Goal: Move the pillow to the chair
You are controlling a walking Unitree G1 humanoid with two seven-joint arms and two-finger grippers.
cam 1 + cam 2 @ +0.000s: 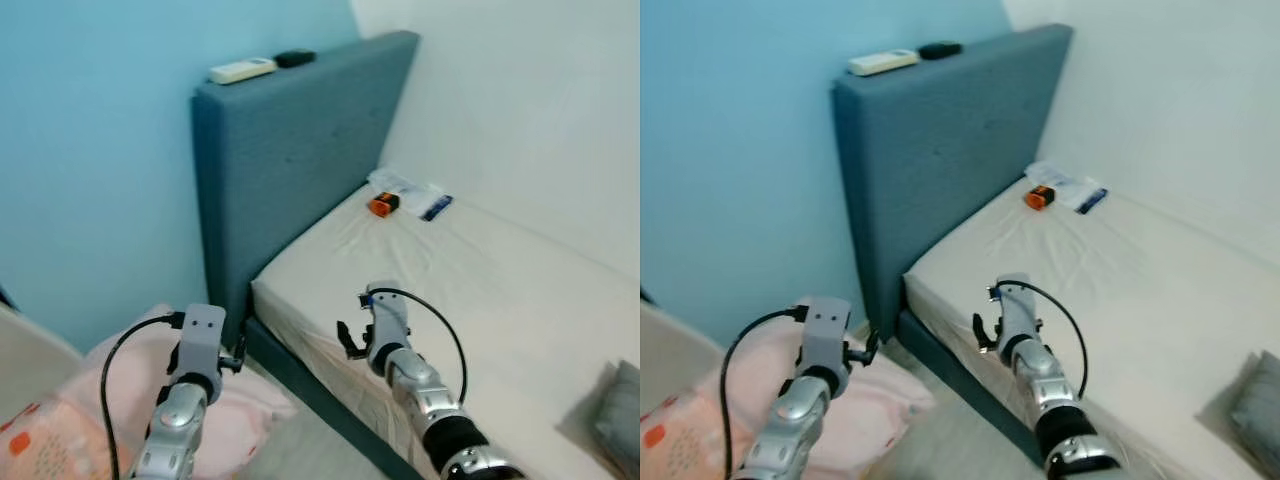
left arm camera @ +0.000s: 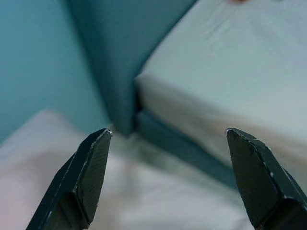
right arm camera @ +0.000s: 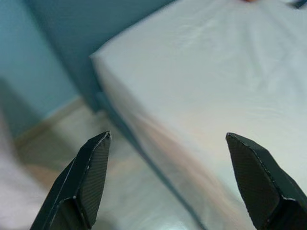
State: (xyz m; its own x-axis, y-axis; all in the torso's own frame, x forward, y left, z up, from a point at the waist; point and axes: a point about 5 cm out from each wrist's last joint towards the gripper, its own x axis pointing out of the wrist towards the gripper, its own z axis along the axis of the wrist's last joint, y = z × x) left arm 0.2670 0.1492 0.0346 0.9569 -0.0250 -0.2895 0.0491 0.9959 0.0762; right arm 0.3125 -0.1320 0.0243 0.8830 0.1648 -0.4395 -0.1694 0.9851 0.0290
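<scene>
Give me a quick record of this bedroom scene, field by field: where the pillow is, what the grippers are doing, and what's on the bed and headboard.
pillow: pink pillow lies low beside the bed, under the left arm
left gripper: left gripper open, above the pillow, holding nothing
right gripper: right gripper open, over the mattress edge, holding nothing
bed: mattress with pale sheet, blue-grey headboard
on mattress: small orange object beside a clear packet
on headboard: white remote and a black object
</scene>
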